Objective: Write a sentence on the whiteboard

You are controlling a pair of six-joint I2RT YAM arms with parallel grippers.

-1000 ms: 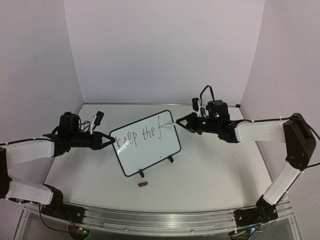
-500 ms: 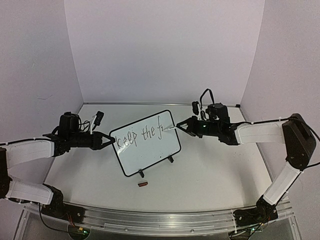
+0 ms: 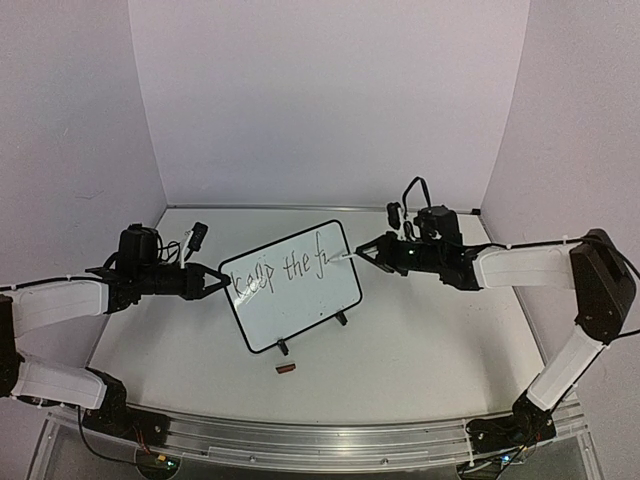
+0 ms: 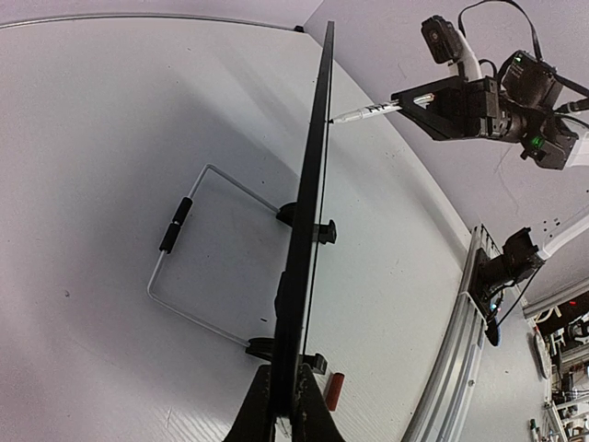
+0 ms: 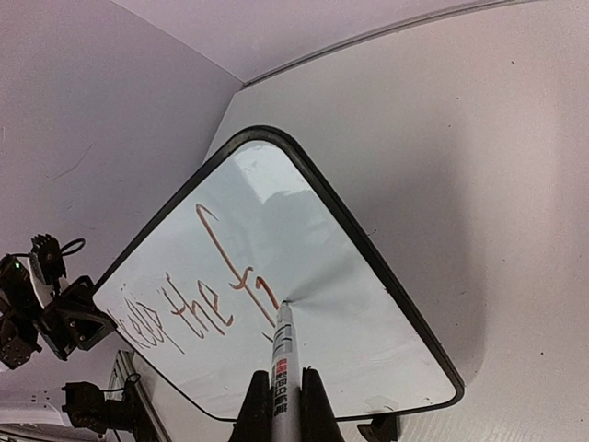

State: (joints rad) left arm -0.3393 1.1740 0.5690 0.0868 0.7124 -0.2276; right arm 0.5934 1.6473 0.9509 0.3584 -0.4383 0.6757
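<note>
So the whiteboard stands on its little black feet about mid-table, leaning back a bit and angled so its left end sits nearer the arms than its right end. The left gripper comes in from the side and is pinched tight on the board's left edge; in the left wrist view the board runs edge-on straight up out of the clamped fingers, with a wire stand folded out on the table behind it. The right gripper is closed around a marker, gripped toward the rear of the barrel, and the tip is touching the board on its upper right part. The sentence isn't done, it reads "keep the f" plus one short stroke just after the f, all on a single line slanting up along the top of the board, and the tip sits right at the end of that stroke. The rest of the board below the lettering is blank. A small reddish-brown piece lies on the table just in front of the near foot, can't tell what it is
</note>
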